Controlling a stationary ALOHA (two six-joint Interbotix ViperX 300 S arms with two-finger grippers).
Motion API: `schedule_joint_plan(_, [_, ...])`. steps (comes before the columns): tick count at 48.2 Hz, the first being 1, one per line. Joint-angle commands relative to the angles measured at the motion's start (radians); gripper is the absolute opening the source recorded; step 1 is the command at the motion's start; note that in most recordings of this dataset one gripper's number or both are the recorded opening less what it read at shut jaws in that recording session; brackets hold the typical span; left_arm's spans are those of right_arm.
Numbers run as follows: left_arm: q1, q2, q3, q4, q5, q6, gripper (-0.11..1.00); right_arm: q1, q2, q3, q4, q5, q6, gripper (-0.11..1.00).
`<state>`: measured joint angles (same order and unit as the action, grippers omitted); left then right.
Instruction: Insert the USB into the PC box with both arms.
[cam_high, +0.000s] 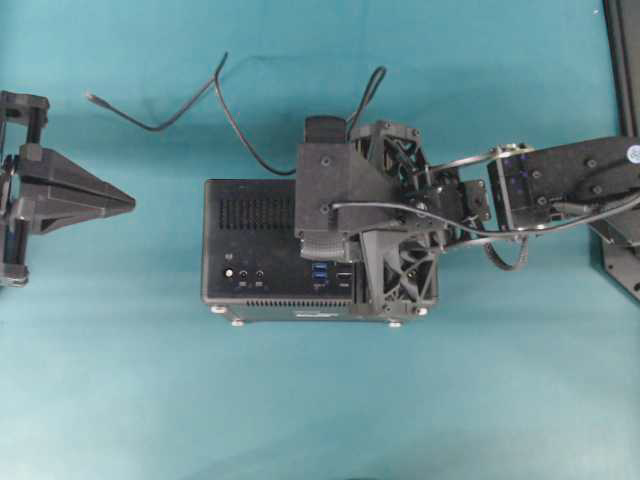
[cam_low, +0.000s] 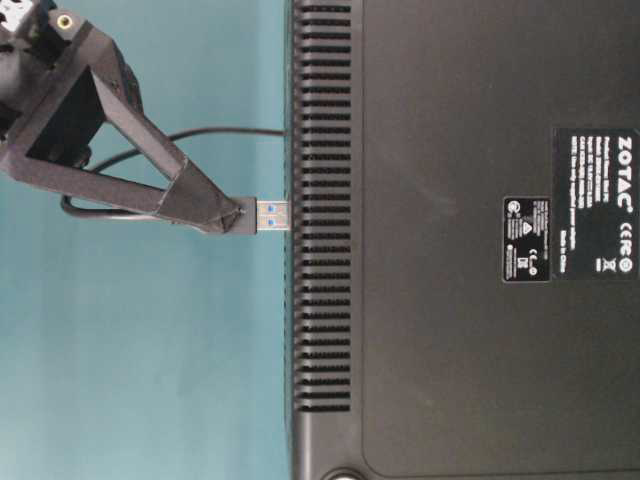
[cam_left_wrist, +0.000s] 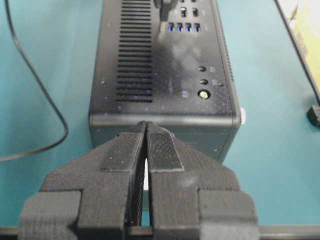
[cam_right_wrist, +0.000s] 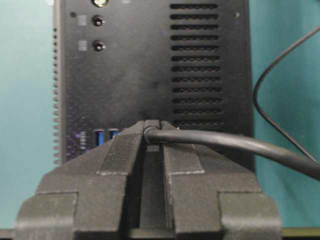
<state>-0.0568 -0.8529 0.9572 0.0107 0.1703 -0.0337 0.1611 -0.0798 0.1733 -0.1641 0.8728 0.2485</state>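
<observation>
While the overhead view hides the plug under the right arm, the table-level view shows it plainly: the right pincer (cam_low: 238, 215) is clenched on the USB (cam_low: 270, 216), whose silver shell with its blue tongue points at the vent slots along the edge of the PC box (cam_low: 460, 240), the tip just short of the case or barely meeting it; which cannot be told. That view also shows the label stickers on the box's flat face, which no other view shows.

From overhead, the PC box (cam_high: 250, 250) lies in the middle of the teal table (cam_high: 120, 400), its port face upward, with the right arm reaching in from the right and covering the box's right half. The black cable (cam_high: 235, 125) loops away across the table on the far side.

The right wrist view shows the cable (cam_right_wrist: 225, 142) leaving between the closed fingers (cam_right_wrist: 125, 155), with blue ports (cam_right_wrist: 105, 136) just past the fingertips.

The left pincer (cam_high: 125, 202) sits well left of the box, apart from it; the left wrist view shows its fingers (cam_left_wrist: 125, 152) pressed together on nothing, pointing at the box's near end.
</observation>
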Motion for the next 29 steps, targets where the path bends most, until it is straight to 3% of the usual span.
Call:
schedule_joint_plan(1, [0.0,0.002,-0.011,0.003,-0.008,0.0,0.0,0.011,-0.009,0.002,0.009,0.003,0.011,0.08])
schedule_joint_plan(29, [0.0,0.003,-0.011,0.002,-0.008,0.0,0.0,0.015,-0.009,0.005,0.017,0.018,0.011,0.08])
